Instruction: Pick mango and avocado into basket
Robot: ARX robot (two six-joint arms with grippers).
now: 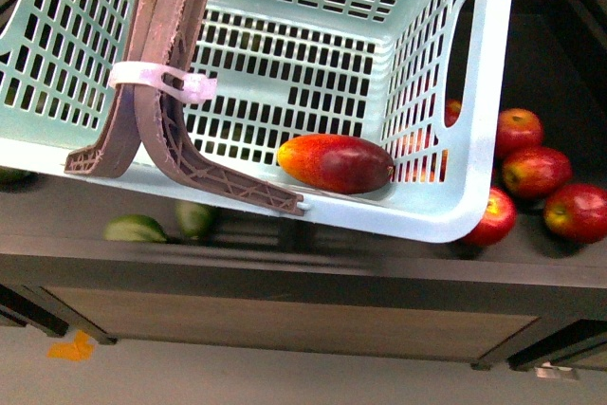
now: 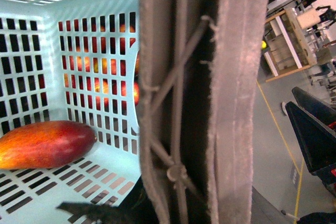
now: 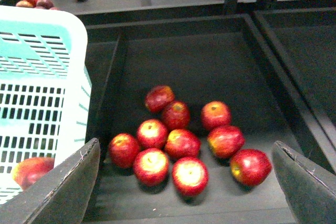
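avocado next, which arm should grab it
Right, probably. Its pincer hangs open and empty over the apples; the left wrist view sits tight against the basket handle, so that arm seems busy carrying.

Dark display shelf (image 1: 285, 267); grey floor (image 2: 262, 171), yellow line (image 2: 278, 129); wooden rack (image 2: 286, 43) beyond.

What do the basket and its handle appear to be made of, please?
The basket looks like moulded plastic: smooth, light teal, slightly glossy, with regular slots. The handle seems a rougher, matte brown-grey plastic with moulded ribs and fuzzy edges, though that is uncertain.
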